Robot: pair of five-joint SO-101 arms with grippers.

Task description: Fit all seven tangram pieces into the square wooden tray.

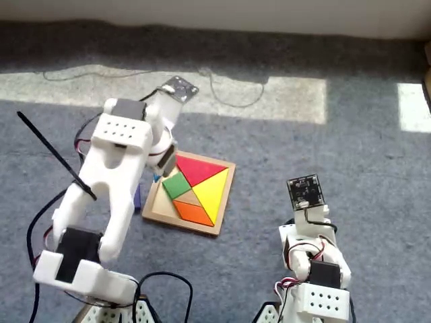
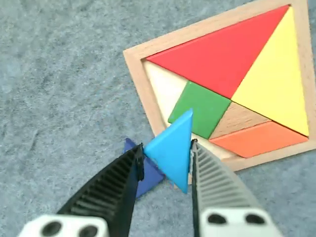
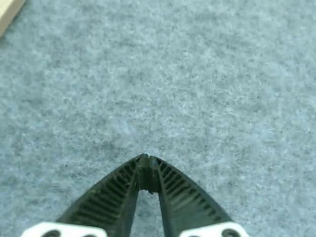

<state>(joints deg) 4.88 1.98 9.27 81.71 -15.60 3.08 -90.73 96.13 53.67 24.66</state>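
Observation:
The square wooden tray (image 1: 225,195) (image 2: 133,61) lies on the carpet and holds a red triangle (image 1: 196,168) (image 2: 222,44), a yellow triangle (image 1: 214,192) (image 2: 274,81), a green square (image 1: 175,185) (image 2: 202,108) and an orange piece (image 1: 192,212) (image 2: 256,139). My left gripper (image 2: 166,154) (image 1: 163,161) is shut on a light blue triangle (image 2: 173,150), held over the tray's left edge near the green square. A dark blue piece (image 2: 148,175) (image 1: 137,196) lies on the carpet beside the tray, partly under the gripper. My right gripper (image 3: 147,173) is shut and holds nothing, over bare carpet.
The right arm (image 1: 313,269) stands folded to the right of the tray. Black cables (image 1: 232,91) run across the carpet behind it. A corner of the tray (image 3: 7,12) shows in the right wrist view. Open carpet lies between the tray and the right arm.

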